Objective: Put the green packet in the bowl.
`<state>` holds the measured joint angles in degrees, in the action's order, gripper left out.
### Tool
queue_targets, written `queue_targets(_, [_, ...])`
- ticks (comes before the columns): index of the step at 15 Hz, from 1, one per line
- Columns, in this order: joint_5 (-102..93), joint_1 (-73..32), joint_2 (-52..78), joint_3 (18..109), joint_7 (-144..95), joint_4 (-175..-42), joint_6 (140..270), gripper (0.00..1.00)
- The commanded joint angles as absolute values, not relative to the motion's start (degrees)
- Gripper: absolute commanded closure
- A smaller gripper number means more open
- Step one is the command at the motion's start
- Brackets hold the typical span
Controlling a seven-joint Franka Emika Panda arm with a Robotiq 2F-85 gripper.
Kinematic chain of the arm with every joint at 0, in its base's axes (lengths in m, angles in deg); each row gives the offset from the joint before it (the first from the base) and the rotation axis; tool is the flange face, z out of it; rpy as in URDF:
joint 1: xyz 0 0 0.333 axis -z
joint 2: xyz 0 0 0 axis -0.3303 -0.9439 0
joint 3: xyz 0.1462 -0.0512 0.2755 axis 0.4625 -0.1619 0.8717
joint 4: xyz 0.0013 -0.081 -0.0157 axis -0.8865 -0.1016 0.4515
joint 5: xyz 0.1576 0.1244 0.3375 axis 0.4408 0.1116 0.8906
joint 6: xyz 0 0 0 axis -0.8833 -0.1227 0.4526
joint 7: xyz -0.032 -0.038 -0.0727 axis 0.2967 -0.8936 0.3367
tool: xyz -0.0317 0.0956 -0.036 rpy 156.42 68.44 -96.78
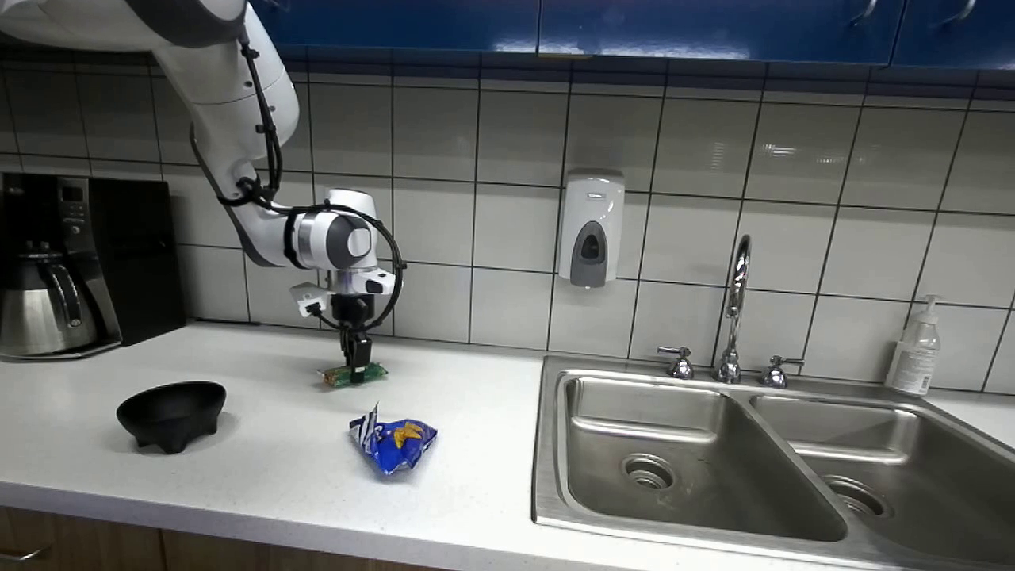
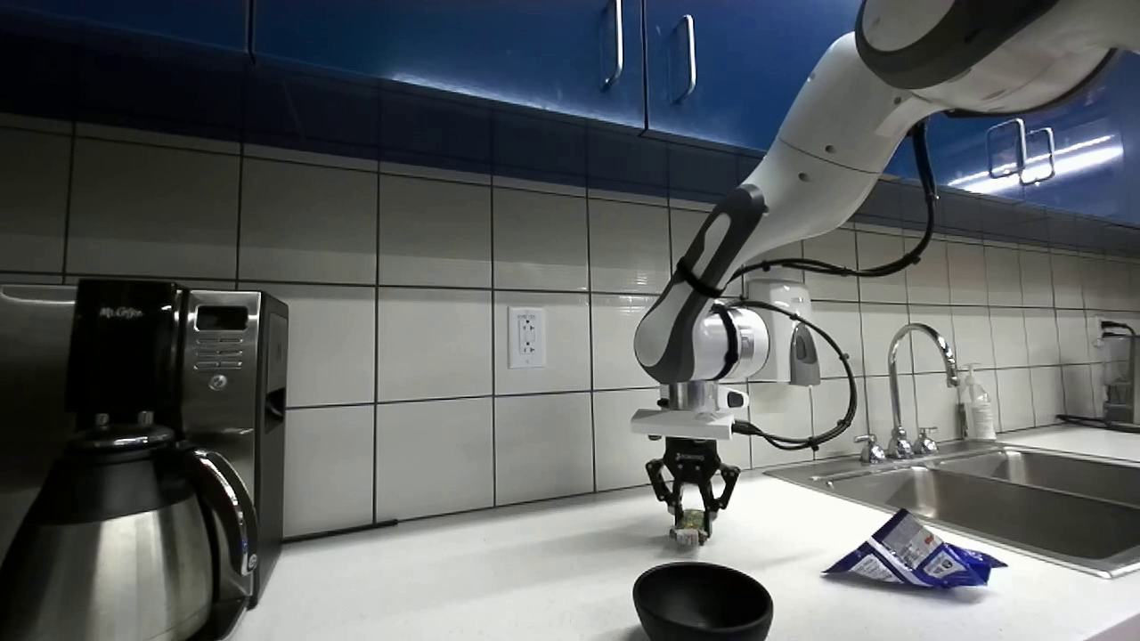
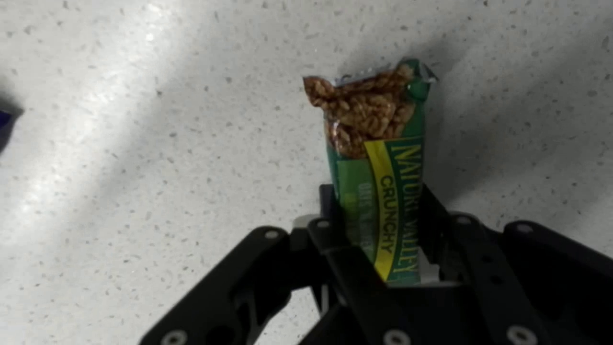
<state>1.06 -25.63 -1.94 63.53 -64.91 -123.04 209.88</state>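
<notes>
Packet: pinched in my claw, near back edge of counter. Bowl: base cropped in an exterior view. Wrist view: packet's one end hidden; bag a sliver.

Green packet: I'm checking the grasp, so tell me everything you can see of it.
The green packet is a slim, glossy, plastic-looking wrapper: brown granola-like pieces printed near one crinkled end, a yellow band reading CRUNCHY, NATURE VALLEY lettering. It is lettered side up, outside the bowl, the gripper closed on its long sides; whether it touches the counter is unclear.
</notes>
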Motion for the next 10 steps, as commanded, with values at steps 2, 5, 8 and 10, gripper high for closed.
queue_targets(2, [2.9, -23.8, 4.0, 64.2, -58.5, -128.5, 208.9, 0.84])
queue_targets(5, [3.4, -22.9, 6.1, 63.8, -55.5, -130.6, 208.8, 0.84])
queue_targets(8, [3.5, -22.0, 7.9, 63.4, -53.1, -132.6, 208.7, 0.84])
queue_targets(10, [3.6, -21.4, 8.9, 63.3, -51.3, -133.7, 208.1, 0.84])
